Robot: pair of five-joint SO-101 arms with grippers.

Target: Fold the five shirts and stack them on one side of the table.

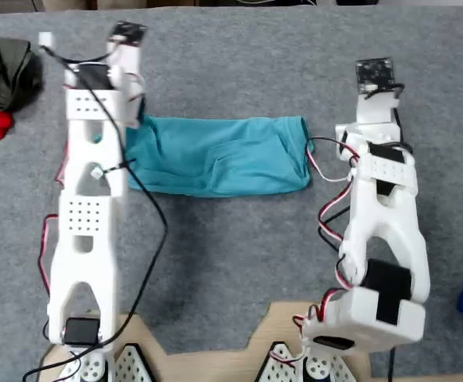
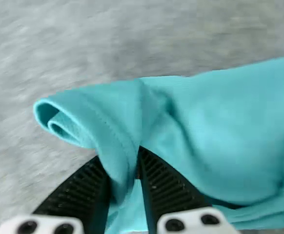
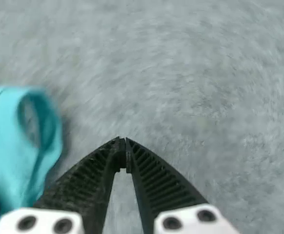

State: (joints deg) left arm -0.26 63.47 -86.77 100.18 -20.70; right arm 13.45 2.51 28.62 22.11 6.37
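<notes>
Teal shirt (image 1: pixel 219 155) lies folded on the grey bench (image 1: pixel 239 270); left gripper (image 2: pixel 122 161) is clamped on its left end, right gripper (image 3: pixel 123 142) pinched closed, empty, just off its right end.

Left pincer (image 2: pixel 121 158) clamped; right pincer (image 3: pixel 123 141) closed.

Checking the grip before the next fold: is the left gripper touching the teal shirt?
Touching. The left wrist view shows the left gripper shut on a fold of the teal shirt.
</notes>
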